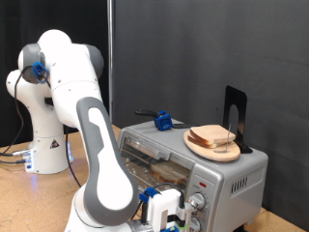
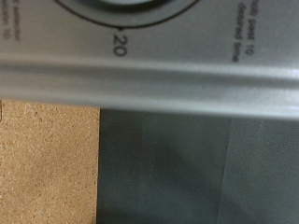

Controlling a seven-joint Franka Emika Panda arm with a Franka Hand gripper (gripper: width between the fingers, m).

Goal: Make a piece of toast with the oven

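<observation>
Counter (image 1: 24, 198) is a tan cork-like board; black curtain backdrop fills the room behind, with a thin vertical pole left of centre in the exterior view. The oven (image 1: 198, 169) sits on the counter at the exterior view's right — silver-grey, glass door facing the camera, knobs down its right front. On its roof: a wooden plate (image 1: 196, 146) carrying slices of bread (image 1: 214, 137), pale crumb with light-brown crust; I cannot tell how many, nor single out 1 as the piece of toast. Just beside the plate, toward the exterior view's left, a small blue object (image 1: 164, 122) with a dark handle; behind the plate a black upright stand (image 1: 237, 116). Something brownish shows dimly through the door glass, not identifiable. Arm: white base at the exterior view's left, links rising then folding down in the foreground, the tool (image 1: 169, 215) low at the oven's front, just beside the knobs. Tool state: cannot tell — fingers are not resolved in either view. Wrist view is very close on the oven's metal face (image 2: 149, 79): a dial's arc with "20" legible, small sideways print at 2 edges too blurred to read, cork and a dark panel beyond.
</observation>
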